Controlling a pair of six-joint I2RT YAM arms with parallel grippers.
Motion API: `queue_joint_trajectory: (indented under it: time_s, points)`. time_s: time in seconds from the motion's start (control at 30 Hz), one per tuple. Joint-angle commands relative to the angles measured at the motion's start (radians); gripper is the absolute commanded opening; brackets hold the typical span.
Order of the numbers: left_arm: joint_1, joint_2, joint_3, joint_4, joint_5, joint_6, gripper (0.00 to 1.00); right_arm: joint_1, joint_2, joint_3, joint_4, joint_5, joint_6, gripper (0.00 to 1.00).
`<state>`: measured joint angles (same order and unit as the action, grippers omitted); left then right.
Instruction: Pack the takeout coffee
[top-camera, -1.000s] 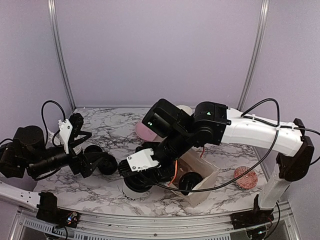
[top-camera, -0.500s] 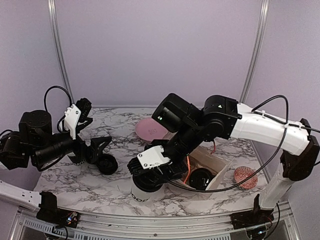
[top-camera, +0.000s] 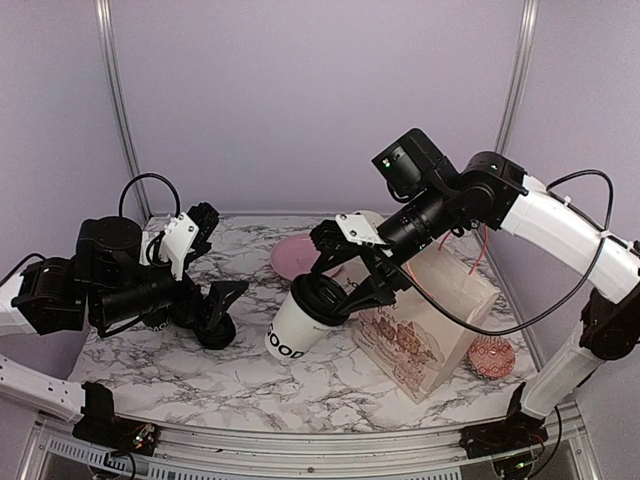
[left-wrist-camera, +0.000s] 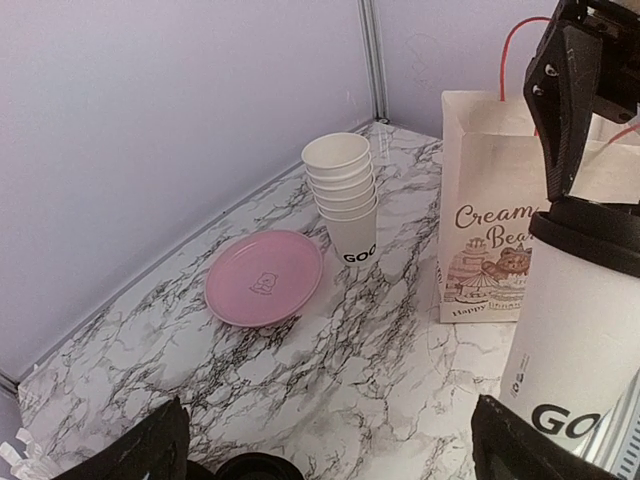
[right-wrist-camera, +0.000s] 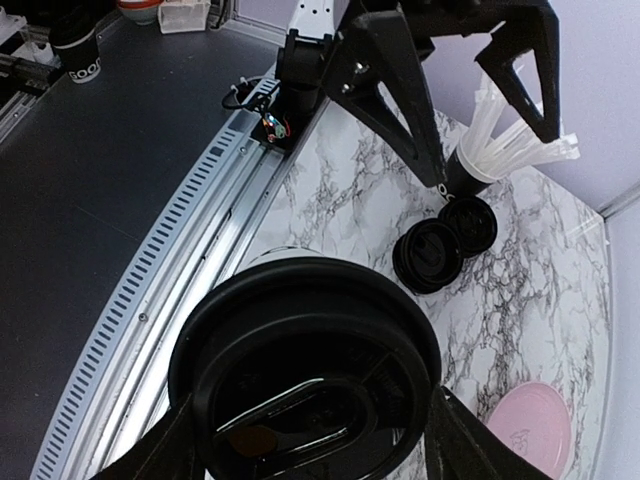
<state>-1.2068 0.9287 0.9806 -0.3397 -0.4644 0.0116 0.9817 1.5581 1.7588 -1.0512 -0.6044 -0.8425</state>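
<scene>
A takeout coffee cup, white with black lettering and a black lid, hangs tilted above the table, left of the paper bag. My right gripper is shut on its top, one finger on each side of the lid, as the right wrist view shows. In the left wrist view the same cup fills the right edge. My left gripper is open and empty at the left, its dark fingertips spread wide over loose black lids.
The bag stands upright with red handles. A stack of lidless cups and a pink plate sit behind. Loose black lids and a cup of straws lie at the left. A pink round object rests at the right.
My right arm has lifted the lidded cup higher above the table near the front edge and swung up and back. My left arm has shifted right, still open.
</scene>
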Motion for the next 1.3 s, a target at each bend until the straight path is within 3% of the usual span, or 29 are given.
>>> queue_joint_trajectory:
  time_s: [0.0,0.3,0.6,0.93,1.07,1.27]
  points:
    - [0.009,0.008,0.02,0.037,0.027,-0.019,0.99,-0.015,-0.012,-0.007,0.027,-0.16,0.01,0.68]
    - [0.01,-0.041,-0.017,0.039,-0.005,-0.07,0.99,-0.017,0.02,-0.002,0.047,-0.208,0.044,0.69]
    - [0.01,-0.062,-0.037,0.041,-0.017,-0.076,0.99,-0.017,-0.023,0.056,0.115,0.109,0.089,0.69]
    - [0.012,-0.039,-0.035,0.042,-0.018,-0.063,0.99,0.0,-0.008,0.165,0.091,0.145,0.085,0.71]
    - [0.012,-0.06,-0.04,0.033,-0.041,-0.056,0.99,0.077,0.007,0.153,0.086,0.188,0.082,0.71]
    - [0.026,-0.112,-0.017,-0.073,-0.196,-0.064,0.99,0.257,0.112,0.135,-0.001,0.343,0.048,0.71]
